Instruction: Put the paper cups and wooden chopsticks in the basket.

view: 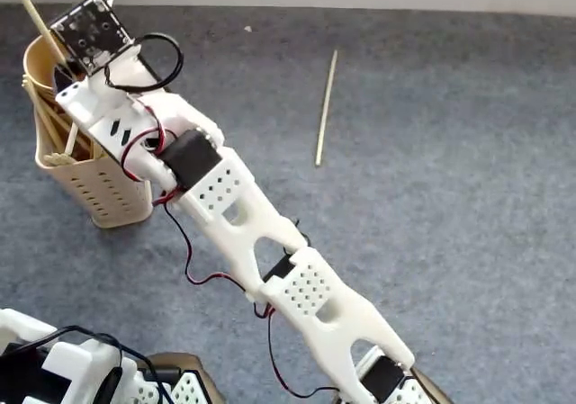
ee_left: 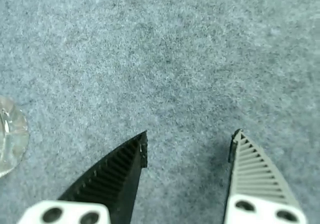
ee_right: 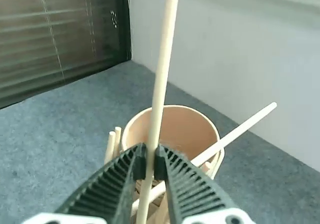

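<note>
We log R hand (ee_right: 150, 160) clamped on a long pale wooden chopstick (ee_right: 163, 69), held steeply over the tan paper cup (ee_right: 187, 129). The cup sits w/ other sticks in the beige perforated plastic basket (view: 108, 193). L hand (ee_left: 190, 143) has fingers apart, above the grey carpeted desk (ee_left: 175, 44). A 2nd thin wooden chopstick (view: 325, 107) lies loose on the desk, well apart from the basket.

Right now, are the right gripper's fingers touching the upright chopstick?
Touching: the right wrist view shows both fingers pressed against the chopstick, one on each side.
</note>
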`<state>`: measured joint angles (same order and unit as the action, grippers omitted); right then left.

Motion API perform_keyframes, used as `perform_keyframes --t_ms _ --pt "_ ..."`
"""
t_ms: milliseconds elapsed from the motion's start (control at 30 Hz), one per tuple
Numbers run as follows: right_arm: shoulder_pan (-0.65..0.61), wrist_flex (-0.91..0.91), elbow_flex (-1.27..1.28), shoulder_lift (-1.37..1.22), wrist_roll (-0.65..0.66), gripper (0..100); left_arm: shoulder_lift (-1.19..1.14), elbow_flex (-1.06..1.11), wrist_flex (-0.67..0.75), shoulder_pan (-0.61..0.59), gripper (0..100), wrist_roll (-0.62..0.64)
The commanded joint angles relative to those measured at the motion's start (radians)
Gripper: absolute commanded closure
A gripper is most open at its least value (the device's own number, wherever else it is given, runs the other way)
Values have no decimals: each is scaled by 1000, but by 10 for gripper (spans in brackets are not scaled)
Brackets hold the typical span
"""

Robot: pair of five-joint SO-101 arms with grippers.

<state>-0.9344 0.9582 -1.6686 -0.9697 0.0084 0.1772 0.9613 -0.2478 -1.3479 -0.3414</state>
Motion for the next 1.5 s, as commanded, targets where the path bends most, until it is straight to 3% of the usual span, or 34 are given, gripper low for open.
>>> perform_keyframes --t_ms 0,200,333,467,567,667,833,1167,1267,1467 --pt "65 -28 -117 39 -8 976 30 -7 -3 -2 723 -81" --pt "148 168 -114 111 -2 949 28 -5 -6 -2 723 -91" --pt "197 374 -114 90 -21 766 28 -5 -6 -2 723 -91" --pt "196 496 -114 97 -186 635 28 -5 -6 2 723 -91" --pt "171 466 -114 139 -176 637 28 -5 -6 2 723 -91" --pt "81 456 -114 196 -87 669 28 -5 -6 -1 723 -91" --pt "-16 542 -114 254 -41 683 28 -5 -6 -2 723 -91" --pt "180 811 -91 496 -32 684 58 -44 -14 27 723 -81" --pt "323 808 88 536 -29 684 125 -130 -173 33 723 -17" --pt "400 809 708 647 120 684 257 -552 -763 166 723 -11"
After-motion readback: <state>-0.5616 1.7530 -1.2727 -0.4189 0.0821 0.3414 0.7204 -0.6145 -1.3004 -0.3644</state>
